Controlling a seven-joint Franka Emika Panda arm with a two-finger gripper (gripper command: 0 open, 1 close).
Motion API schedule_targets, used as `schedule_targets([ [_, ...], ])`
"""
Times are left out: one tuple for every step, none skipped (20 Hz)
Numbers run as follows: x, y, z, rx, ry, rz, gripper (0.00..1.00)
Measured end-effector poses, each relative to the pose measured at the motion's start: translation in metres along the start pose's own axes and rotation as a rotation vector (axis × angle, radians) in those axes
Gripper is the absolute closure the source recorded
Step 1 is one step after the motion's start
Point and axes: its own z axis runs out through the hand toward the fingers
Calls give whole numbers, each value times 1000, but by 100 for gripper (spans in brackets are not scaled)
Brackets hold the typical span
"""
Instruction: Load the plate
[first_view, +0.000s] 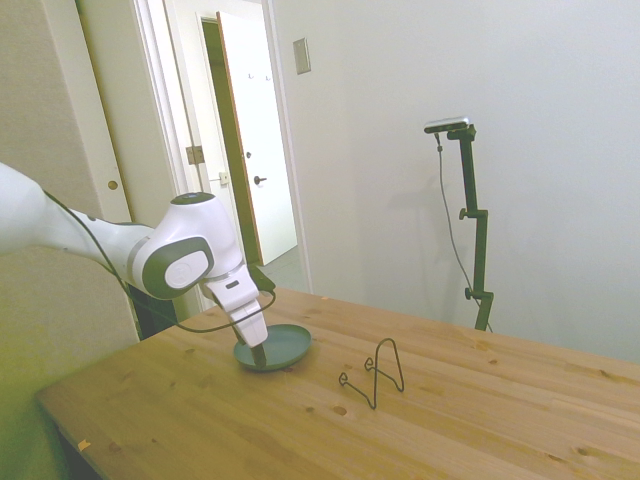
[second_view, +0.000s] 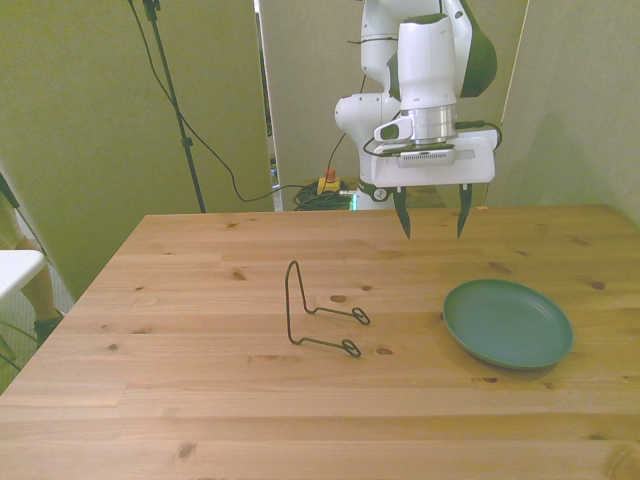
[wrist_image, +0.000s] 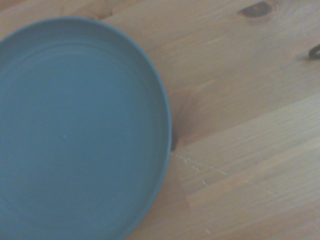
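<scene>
The plate (second_view: 508, 322) is a round grey-teal dish with a raised rim, lying flat on the wooden table (second_view: 200, 380) toward the front view's right. My gripper (second_view: 432, 222) hangs open above the table, behind the plate's far edge and a little toward the front view's left of it. Nothing is between its fingers. From the side, the gripper (first_view: 258, 358) points down and overlaps the plate (first_view: 282, 345) in the picture. Up close in the wrist view, the plate (wrist_image: 75, 130) fills about the left half of the picture and is empty.
A thin black wire stand (second_view: 318, 318) stands near the middle of the table, toward the front view's left of the plate, also visible as the wire stand (first_view: 375, 372) in the side view. A cable loops off the wrist.
</scene>
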Motion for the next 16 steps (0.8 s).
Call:
schedule_targets([
  [3, -6, 3, 9, -13, 18, 0],
  [6, -11, 6, 17, -27, 35, 0],
  [9, -15, 8, 24, -39, 49, 0],
  [12, -18, 10, 31, -50, 63, 0],
  [16, -20, 11, 36, -57, 71, 0],
  [19, -21, 14, 37, -63, 79, 0],
  [24, -21, 17, 37, -69, 86, 0],
  [28, -20, 20, 37, -74, 90, 0],
  [33, -19, 22, 36, -77, 92, 0],
  [37, -19, 25, 38, -82, 98, 0],
  [41, -19, 27, 43, -86, 102, 0],
  [45, -19, 29, 46, -88, 106, 0],
  [49, -19, 32, 47, -93, 108, 0],
  [52, -19, 34, 51, -101, 111, 0],
  [55, -19, 38, 55, -107, 110, 0],
  [58, -19, 40, 64, -112, 112, 0],
])
